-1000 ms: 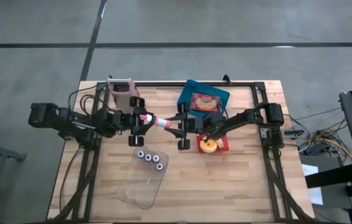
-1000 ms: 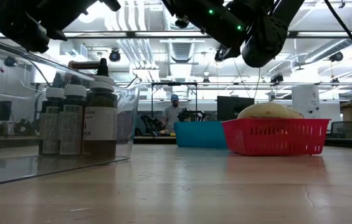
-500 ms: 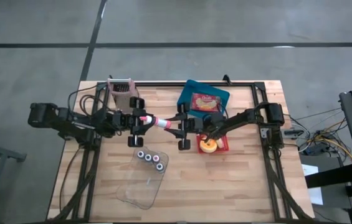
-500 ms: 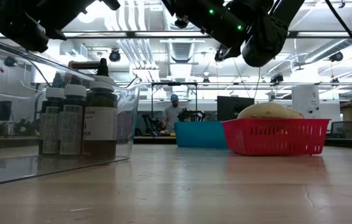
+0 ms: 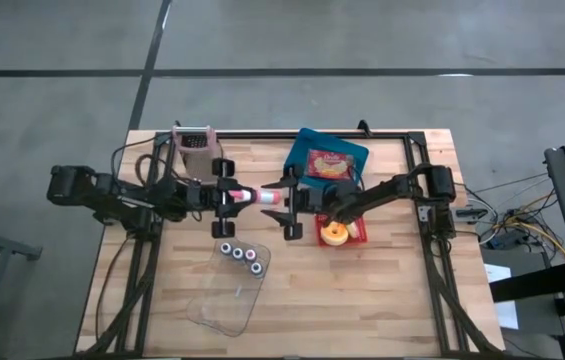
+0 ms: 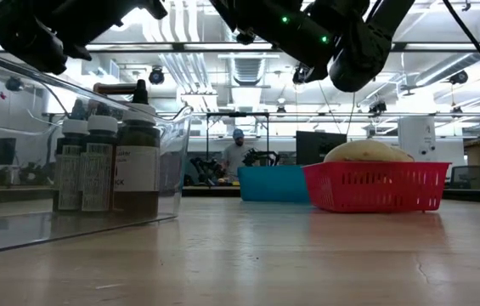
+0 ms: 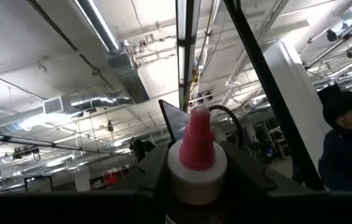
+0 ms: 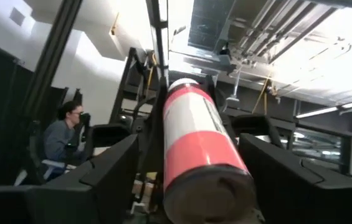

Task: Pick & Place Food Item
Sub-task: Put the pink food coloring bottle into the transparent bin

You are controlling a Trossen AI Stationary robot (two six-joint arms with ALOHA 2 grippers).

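Hovering mid-table, your left gripper [image 5: 230,196] pinches the pink-and-white squeeze bottle [image 5: 258,197] level above the wooden table [image 5: 392,290]; your right gripper [image 5: 289,205] stands spread around its other end.

Grey concrete floor [image 5: 62,60] crossed by dark seams around the wooden surface [image 5: 382,290]; overhead, bright strip lights [image 7: 98,25] and silver ducts [image 7: 129,68].
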